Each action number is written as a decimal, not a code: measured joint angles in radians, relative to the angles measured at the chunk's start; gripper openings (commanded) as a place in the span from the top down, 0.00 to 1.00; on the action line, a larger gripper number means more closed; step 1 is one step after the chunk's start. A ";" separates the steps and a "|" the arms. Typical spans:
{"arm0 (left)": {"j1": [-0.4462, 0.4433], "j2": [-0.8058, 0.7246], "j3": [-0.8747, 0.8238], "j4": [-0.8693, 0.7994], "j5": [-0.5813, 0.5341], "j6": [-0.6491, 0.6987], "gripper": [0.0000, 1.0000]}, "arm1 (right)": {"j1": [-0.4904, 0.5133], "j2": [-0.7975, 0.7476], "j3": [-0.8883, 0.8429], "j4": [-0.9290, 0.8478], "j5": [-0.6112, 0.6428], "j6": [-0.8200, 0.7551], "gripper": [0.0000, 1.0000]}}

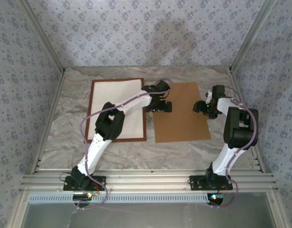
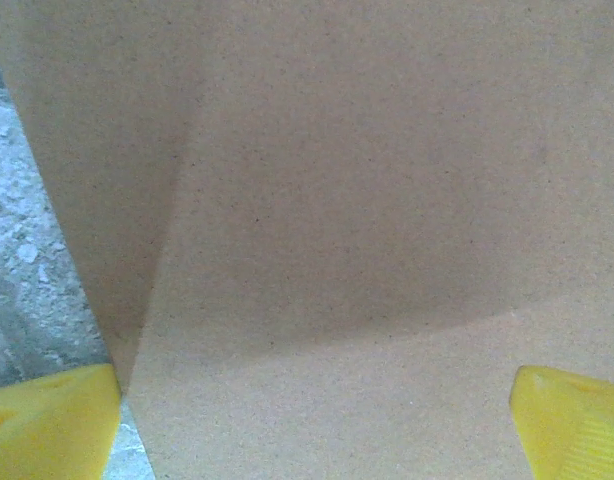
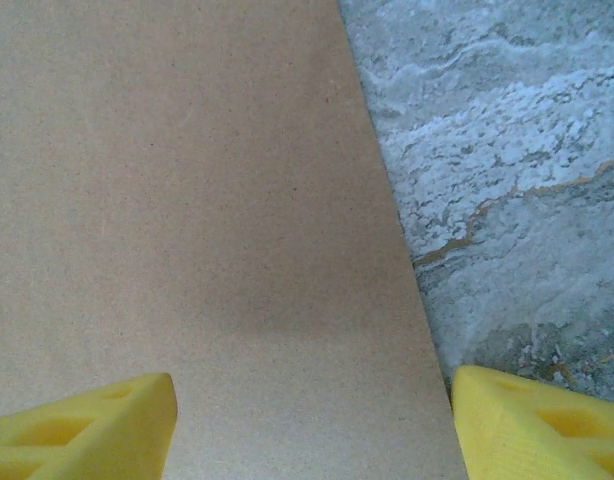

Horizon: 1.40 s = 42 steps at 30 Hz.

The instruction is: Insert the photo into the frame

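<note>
The frame (image 1: 134, 139), reddish-brown with narrow moulding, lies flat at the left of the table with a pale cream surface (image 1: 115, 95) inside it. The photo is hidden. A plain brown backing board (image 1: 181, 114) lies to the right of the frame. My left gripper (image 1: 158, 105) hovers over the board's left edge, its yellow fingertips (image 2: 47, 420) spread wide astride that edge, open (image 2: 317, 440) above the board (image 2: 367, 200). My right gripper (image 1: 205, 107) stands over the board's right edge, open (image 3: 312, 430), with one fingertip (image 3: 542, 425) past the edge of the board (image 3: 187, 200).
The table is covered in a grey marbled sheet (image 1: 136, 154). Patterned walls close in the back and both sides. An aluminium rail (image 1: 146, 180) runs along the near edge by the arm bases.
</note>
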 measured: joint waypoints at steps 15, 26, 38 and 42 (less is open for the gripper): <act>0.000 0.000 0.005 -0.002 0.008 0.001 0.02 | -0.007 0.000 0.000 0.003 -0.020 0.001 0.27; 0.000 -0.006 0.005 -0.003 0.008 0.001 0.02 | -0.016 0.000 -0.008 0.014 -0.042 0.002 0.27; 0.000 -0.073 0.005 -0.010 0.004 0.003 0.01 | -0.019 0.000 -0.008 0.015 -0.050 0.006 0.27; 0.000 -0.098 0.005 -0.006 0.003 0.005 0.02 | -0.019 0.000 -0.008 0.015 -0.053 0.009 0.27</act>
